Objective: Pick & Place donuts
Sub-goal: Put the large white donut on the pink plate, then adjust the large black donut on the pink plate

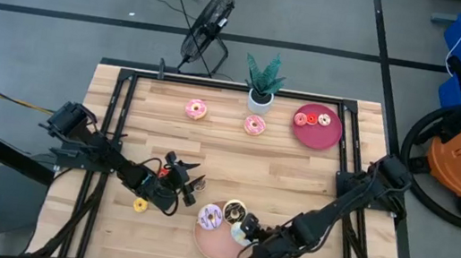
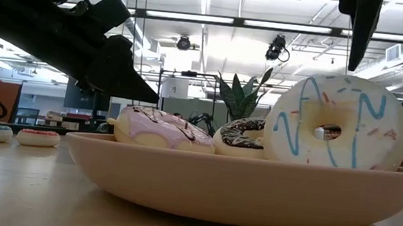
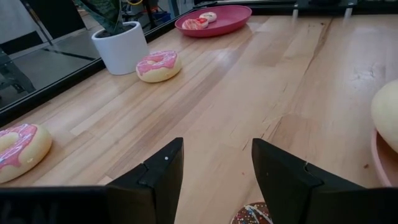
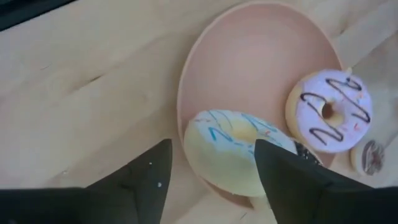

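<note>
White donut (image 4: pixel 233 149) between right pincer (image 4: pixel 214 177) tips

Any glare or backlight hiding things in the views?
Low view: ceiling lights backlight it, an arm shows as a black silhouette, the white donut stays lit. Left wrist view: mild sheen on the table. High view: even light, faint shadows.

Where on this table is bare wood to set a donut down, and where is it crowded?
Free: the wide strip between the two pink donuts and the pink plate. Crowded: the near edge, where both tools, left and right, flank that plate.
</note>
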